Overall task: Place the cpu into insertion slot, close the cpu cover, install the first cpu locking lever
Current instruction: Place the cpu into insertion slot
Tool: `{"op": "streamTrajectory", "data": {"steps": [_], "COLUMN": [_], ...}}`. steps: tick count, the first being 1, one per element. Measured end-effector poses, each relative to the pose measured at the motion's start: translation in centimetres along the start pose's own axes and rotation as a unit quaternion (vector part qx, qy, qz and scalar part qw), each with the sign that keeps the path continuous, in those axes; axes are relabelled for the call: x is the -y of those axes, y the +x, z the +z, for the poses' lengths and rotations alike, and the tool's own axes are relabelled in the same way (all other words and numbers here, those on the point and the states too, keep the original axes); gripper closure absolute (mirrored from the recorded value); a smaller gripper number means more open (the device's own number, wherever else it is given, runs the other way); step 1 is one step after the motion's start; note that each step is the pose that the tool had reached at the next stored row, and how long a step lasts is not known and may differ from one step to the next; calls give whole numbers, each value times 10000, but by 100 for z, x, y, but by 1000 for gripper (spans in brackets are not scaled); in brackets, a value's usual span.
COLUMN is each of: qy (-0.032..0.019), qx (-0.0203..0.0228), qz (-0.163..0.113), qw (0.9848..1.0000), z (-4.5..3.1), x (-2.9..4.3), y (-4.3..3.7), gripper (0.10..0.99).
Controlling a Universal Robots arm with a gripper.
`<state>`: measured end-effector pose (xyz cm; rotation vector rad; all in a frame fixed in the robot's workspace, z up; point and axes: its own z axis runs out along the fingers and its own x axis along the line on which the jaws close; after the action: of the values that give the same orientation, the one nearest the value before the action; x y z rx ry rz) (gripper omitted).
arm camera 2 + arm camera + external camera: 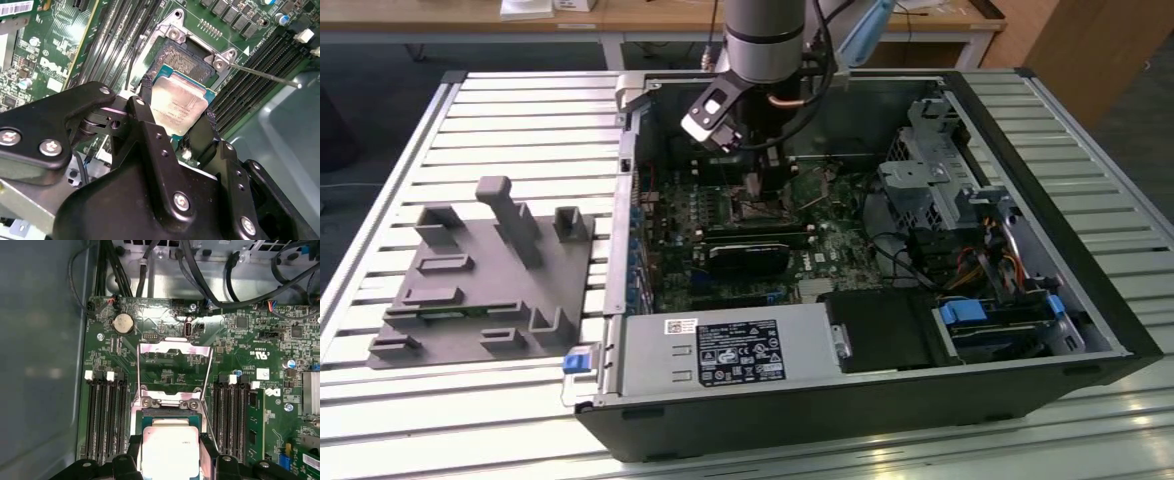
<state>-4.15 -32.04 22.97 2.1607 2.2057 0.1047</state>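
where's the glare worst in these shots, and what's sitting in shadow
First wrist view: glare washes the cpu pale and the raised cpu cover gleams; second wrist view: the cpu has a softer sheen; exterior view: the table slats shine, while the computer case is dim inside.

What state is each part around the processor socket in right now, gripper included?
gripper: shut on the cpu.
cpu: held over the insertion slot; whether it is seated cannot be told.
insertion slot: uncovered, partly hidden by the cpu.
cpu cover: flipped open.
locking lever: unlatched, raised.
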Motion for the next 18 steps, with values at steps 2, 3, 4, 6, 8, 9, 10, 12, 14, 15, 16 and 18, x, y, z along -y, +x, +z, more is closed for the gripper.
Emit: {"op": "streamTrajectory", "data": {"steps": [2,3,4,6,8,9,10,12,14,15,16,18], "qy": [0,0,0,0,0,0,0,0,0,0,0,1], "qx": [0,0,0,-1,-1,0,0,0,0,0,2,17], "qz": [0,0,0,0,-1,0,0,0,0,0,0,0], "qw": [10000,10000,10000,10000,10000,10000,10000,10000,10000,10000,10000,10000], "z": [25,37,50,78,107,119,128,147,162,172,177,186], "x": [9,11,15,21,25,27,29,31,33,35,35,37], "y": [0,0,0,0,-1,-1,-1,-1,-1,-1,-1,-1], "gripper": [545,545,545,545,545,545,545,545,545,545,545,545]}}
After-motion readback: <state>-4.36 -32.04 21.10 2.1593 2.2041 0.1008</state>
